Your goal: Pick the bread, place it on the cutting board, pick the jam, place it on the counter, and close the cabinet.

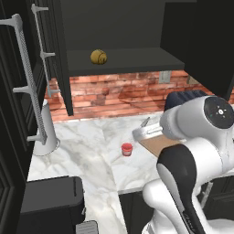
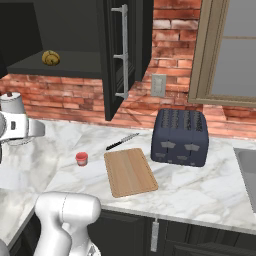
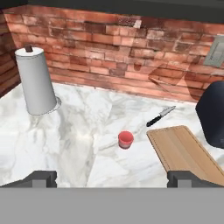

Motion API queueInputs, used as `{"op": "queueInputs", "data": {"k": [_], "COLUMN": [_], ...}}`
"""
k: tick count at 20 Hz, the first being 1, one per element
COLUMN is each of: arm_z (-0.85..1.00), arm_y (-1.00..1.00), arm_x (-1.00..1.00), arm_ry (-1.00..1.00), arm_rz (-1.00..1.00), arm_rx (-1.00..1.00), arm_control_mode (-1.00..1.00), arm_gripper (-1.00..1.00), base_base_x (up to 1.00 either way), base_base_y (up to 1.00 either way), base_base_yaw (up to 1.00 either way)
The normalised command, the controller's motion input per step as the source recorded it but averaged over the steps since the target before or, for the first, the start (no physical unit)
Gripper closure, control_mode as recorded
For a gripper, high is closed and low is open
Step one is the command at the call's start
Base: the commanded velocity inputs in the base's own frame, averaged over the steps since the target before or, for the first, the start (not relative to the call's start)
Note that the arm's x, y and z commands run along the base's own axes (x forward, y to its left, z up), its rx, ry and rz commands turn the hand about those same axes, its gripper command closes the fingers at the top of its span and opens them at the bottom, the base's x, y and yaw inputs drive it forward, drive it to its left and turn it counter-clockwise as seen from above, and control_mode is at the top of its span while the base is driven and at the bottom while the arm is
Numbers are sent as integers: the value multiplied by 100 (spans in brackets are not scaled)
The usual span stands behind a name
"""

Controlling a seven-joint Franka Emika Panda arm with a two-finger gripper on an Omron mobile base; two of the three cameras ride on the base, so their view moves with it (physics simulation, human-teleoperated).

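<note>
On the shelf of the open cabinet (image 1: pixel 114 59), the bread (image 1: pixel 98 56) sits alone, near the shelf's left side. Below it, the jam (image 3: pixel 125 139) stands upright on the counter (image 3: pixel 78 131), just left of the cutting board (image 3: pixel 183 153) and apart from it. The board lies flat and bare. A black-handled knife (image 3: pixel 160 116) lies behind the board, near the brick wall. A dark toaster (image 2: pixel 180 136) stands right of the board; a paper towel roll (image 3: pixel 37 81) stands at the far left. The gripper (image 3: pixel 111 178) hovers above the counter with fingers spread wide, holding nothing.
</note>
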Motion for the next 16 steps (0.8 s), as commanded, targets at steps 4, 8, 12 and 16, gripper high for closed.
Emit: {"op": "queueInputs", "data": {"k": [4,8,12,16], "arm_z": [39,42,44,36], "arm_y": [0,0,-1,-1], "arm_x": [-17,-1,0,0], "arm_ry": [-10,-6,-3,0], "arm_rz": [0,0,0,1], "arm_rx": [3,6,5,4], "arm_control_mode": [-100,-100,-100,-100], "arm_gripper": [-100,-100,-100,-100], "base_base_x": [0,0,0,0], "base_base_y": [0,0,0,0], "base_base_yaw": [0,0,0,0]}}
